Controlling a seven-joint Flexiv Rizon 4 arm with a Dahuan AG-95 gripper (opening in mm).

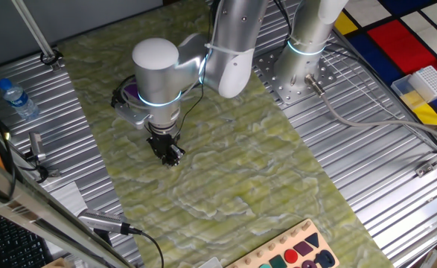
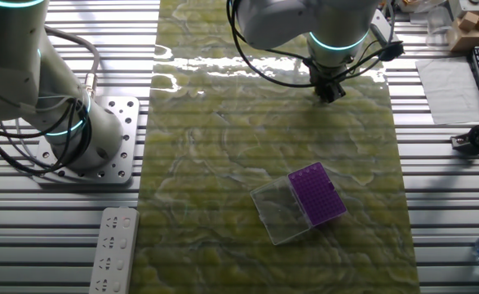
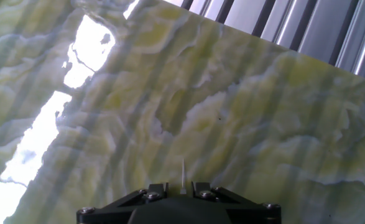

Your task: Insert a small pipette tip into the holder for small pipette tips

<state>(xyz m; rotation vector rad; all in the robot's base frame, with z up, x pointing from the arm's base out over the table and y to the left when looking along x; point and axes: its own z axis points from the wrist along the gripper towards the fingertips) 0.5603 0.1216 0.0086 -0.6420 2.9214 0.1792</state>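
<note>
The gripper had its jaws closed on a small pipette tip, a thin white sliver in the hand view. The purple holder lay well apart, out on the mat. Insertion remained undone. The arm hid most of the holder in one fixed view.
</note>
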